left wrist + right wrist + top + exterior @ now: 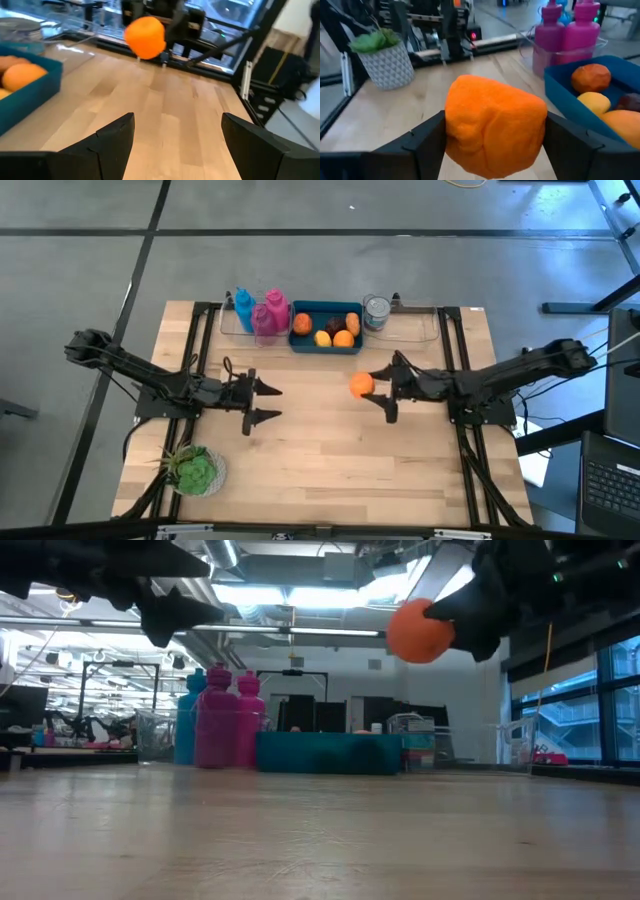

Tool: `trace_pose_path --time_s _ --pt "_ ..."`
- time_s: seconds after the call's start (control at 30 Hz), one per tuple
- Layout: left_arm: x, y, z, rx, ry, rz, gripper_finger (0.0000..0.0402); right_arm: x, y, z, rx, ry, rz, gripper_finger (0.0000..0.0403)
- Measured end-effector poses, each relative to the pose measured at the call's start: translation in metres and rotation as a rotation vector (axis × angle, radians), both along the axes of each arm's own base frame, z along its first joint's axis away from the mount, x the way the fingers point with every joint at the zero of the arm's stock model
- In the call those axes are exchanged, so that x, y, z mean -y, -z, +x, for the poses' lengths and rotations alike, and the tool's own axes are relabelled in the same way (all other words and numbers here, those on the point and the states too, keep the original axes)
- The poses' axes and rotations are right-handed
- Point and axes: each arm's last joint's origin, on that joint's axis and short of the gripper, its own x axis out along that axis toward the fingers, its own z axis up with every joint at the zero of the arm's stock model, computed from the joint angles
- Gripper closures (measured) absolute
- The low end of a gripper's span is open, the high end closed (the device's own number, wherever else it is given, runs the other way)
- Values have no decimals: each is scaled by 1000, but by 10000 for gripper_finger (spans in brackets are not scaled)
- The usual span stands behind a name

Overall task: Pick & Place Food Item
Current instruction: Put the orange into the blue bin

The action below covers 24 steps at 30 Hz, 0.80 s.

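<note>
An orange fruit (361, 385) hangs in the air over the table's middle, right of centre, with my right gripper (372, 392) shut on it. The low view shows the fruit (420, 630) well above the tabletop. A blue bin (325, 340) at the far edge holds several oranges and other fruit. My left gripper (278, 402) waits open over the left half of the table, pointing level toward the held fruit (145, 36), with nothing between its fingers. My right gripper pinches the orange fruit by its two opposite sides (455, 135) between its two fingers (427, 142). The fingers come nearly level from the table's right side. The fruit is lifted clear of the table and fills the gap between the fingers.
Pink and blue bottles (262, 312) stand left of the bin, and a tin can (377, 312) stands right of it in a clear tray (420, 332). A potted plant (195, 470) sits at the near left corner. Bare wood lies between the two grippers.
</note>
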Motion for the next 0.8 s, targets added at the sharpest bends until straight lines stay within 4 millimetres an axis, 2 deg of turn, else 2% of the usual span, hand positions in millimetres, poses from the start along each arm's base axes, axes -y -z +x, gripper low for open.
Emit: trace_pose_path --time_s 0.17,0.37,0.53,0.67,0.8 --pt "-2 4 3 -16 -95 -73 109 -4 16 -4 88 -24 10 123" --pt "-10 19 15 -70 -179 -143 109 -14 24 6 120 -74 -58 123" --pt "-17 23 28 -19 -193 -204 109 -18 29 15 120 -90 -101 123" --pt "-25 23 35 41 -193 -289 109 -23 20 32 108 -136 -172 123" --pt "-33 25 40 61 -170 -382 109 -29 8 53 17 -175 -268 122"
